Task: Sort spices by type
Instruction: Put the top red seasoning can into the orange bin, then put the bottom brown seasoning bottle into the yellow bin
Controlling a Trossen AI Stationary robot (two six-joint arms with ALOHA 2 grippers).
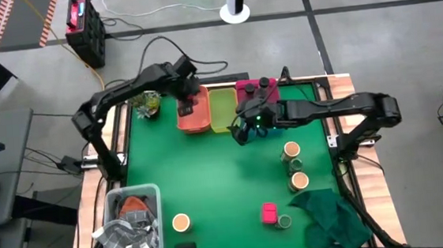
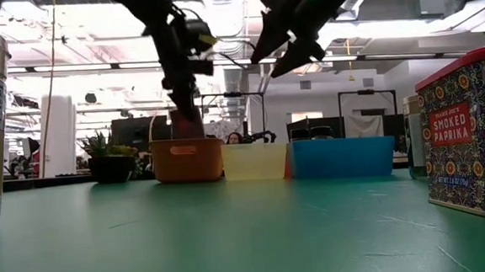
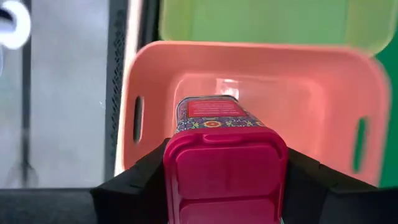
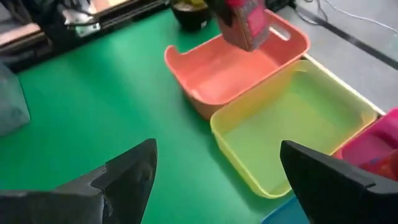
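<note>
Pink-lidded patterned paprika tin (image 3: 224, 162) fills the left wrist view, clamped between the left end effector (image 3: 225, 171) fingers directly above the salmon-orange plastic bin (image 3: 311, 93). Both wrist views show that bin's floor bare beneath the tin, with the yellow-green plastic bin (image 4: 292, 118) touching it; the right end effector (image 4: 214, 180) hangs beside them, jaws wide apart and empty. Around both, the green counter (image 1: 217, 172) carries round tan-topped jars (image 1: 291, 149). Beyond it, the low view shows an office room.
</note>
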